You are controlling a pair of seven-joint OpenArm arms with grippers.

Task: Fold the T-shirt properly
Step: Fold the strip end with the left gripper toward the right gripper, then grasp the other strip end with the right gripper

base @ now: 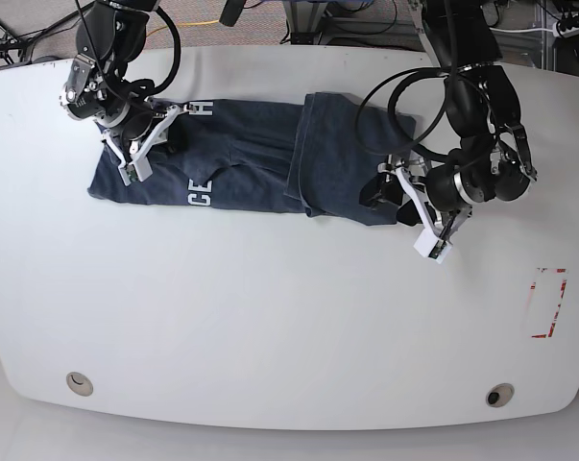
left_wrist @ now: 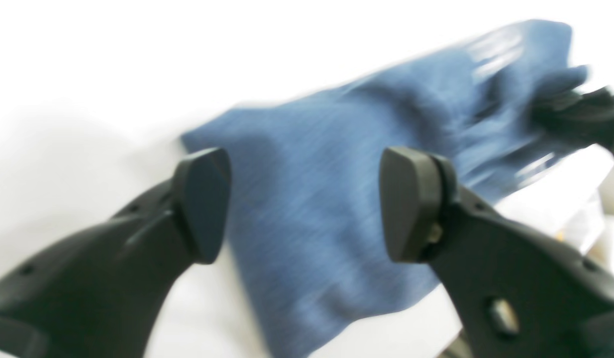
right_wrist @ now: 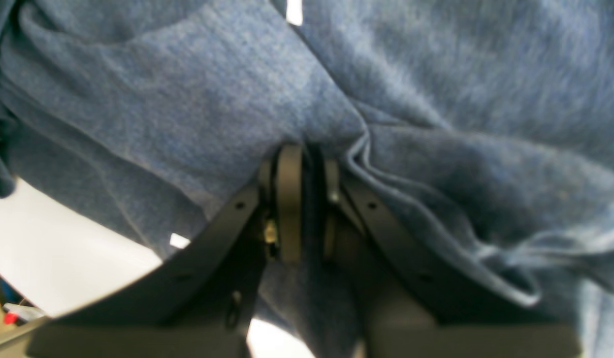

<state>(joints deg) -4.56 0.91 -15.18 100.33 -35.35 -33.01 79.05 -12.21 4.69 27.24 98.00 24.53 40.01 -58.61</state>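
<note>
Right now the right gripper [right_wrist: 302,199] is clenched on a bunched ridge of the T-shirt [base: 241,168], jaws nearly together with cloth pinched between them; in the base view that claw sits at the shirt's far-left end, on the table's [base: 270,327] upper left. Left gripper [left_wrist: 304,204] is released, pads well apart, nothing between them, blue fabric lying beyond and under the gap; wrist view is motion-blurred so contact can't be told. In the base view the left claw [base: 404,197] is just beside the shirt's right edge, where a flap is already folded over onto the body. Shirt lies flat-ish on the white table, long axis running left-right across the upper half, white block letters [base: 201,192] showing near the left-centre, some wrinkles around the pinch. Key relation: the garment stretches from the right claw toward the left claw, each arm at its own end, so each is nearest its own short edge; the folded right section is directly ahead of the open left jaws, toward the shirt's middle. Judgement: one side fold looks done, the left-end fold is in hand; the next move likely turns on releasing the pinched left end. Risk: bunched grab drags wrinkles in.
</note>
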